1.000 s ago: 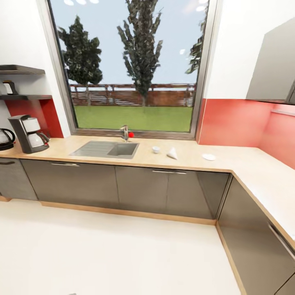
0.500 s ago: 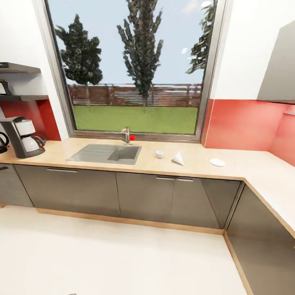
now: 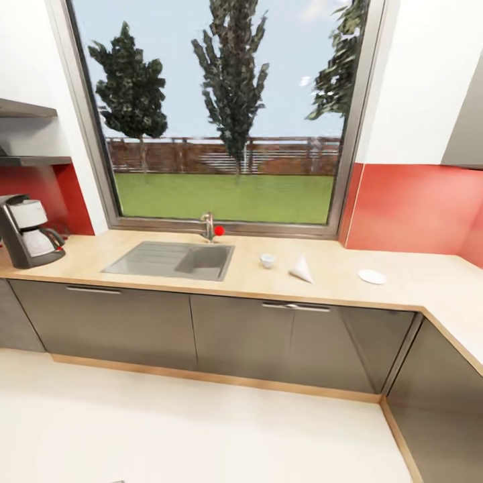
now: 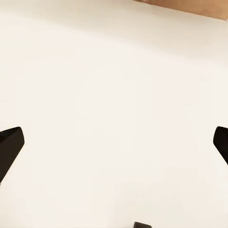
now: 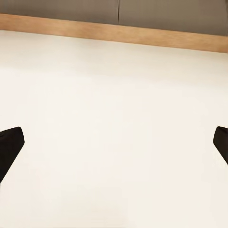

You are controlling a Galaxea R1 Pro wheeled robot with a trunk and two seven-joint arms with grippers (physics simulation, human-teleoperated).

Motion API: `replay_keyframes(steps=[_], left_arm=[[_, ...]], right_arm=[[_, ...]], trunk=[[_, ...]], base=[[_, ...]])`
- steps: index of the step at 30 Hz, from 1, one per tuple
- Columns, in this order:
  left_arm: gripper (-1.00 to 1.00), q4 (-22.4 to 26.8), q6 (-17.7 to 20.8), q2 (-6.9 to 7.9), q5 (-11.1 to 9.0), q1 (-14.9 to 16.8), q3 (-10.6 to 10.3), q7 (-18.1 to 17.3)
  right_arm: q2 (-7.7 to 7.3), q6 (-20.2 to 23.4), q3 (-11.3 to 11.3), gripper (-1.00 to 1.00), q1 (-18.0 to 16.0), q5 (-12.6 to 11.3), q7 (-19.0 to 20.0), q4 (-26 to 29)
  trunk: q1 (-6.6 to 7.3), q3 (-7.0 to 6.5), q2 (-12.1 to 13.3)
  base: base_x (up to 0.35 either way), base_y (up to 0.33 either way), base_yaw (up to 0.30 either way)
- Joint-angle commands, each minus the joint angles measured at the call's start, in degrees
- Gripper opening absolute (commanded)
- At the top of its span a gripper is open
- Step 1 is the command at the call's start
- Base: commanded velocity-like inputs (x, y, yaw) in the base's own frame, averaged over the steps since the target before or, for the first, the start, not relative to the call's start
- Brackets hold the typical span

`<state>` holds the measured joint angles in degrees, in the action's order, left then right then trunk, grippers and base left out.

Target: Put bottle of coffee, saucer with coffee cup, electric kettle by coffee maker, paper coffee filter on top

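Grippers: my left gripper (image 4: 114,142) and right gripper (image 5: 114,142) spread wide, empty, over floor
Cup (image 3: 267,260): centre frame; filter (image 3: 302,269) beside it
Risk: careless reach could topple cup

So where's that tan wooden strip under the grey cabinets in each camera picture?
Head view: the tan wooden strip runs below the grey cabinet fronts, above the cream floor.
Left wrist view: a sliver of it past the floor, ahead of the left gripper.
Right wrist view: a full band between floor and cabinet fronts.
Shared landmark: the cream floor.
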<state>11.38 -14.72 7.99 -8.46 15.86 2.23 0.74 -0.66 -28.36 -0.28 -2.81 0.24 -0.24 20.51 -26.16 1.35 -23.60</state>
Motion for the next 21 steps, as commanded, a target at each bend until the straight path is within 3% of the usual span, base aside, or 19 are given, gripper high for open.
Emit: replay_keyframes(steps=[1,21], left_arm=[[1.0,-0.04,-0.17,-0.01,-0.15,0.05,0.15,-0.04],[1.0,-0.04,-0.23,-0.02,-0.15,0.05,0.15,-0.04]], right_arm=[[0.0,-0.17,-0.03,1.0,-0.05,0.03,-0.02,-0.03],[-0.03,-0.2,-0.05,1.0,-0.06,0.03,-0.02,-0.03]], trunk=[[-0.07,0.13,-0.12],[-0.07,0.13,-0.12]], base=[[0.329,0.078,0.0],[0.329,0.072,0.0]])
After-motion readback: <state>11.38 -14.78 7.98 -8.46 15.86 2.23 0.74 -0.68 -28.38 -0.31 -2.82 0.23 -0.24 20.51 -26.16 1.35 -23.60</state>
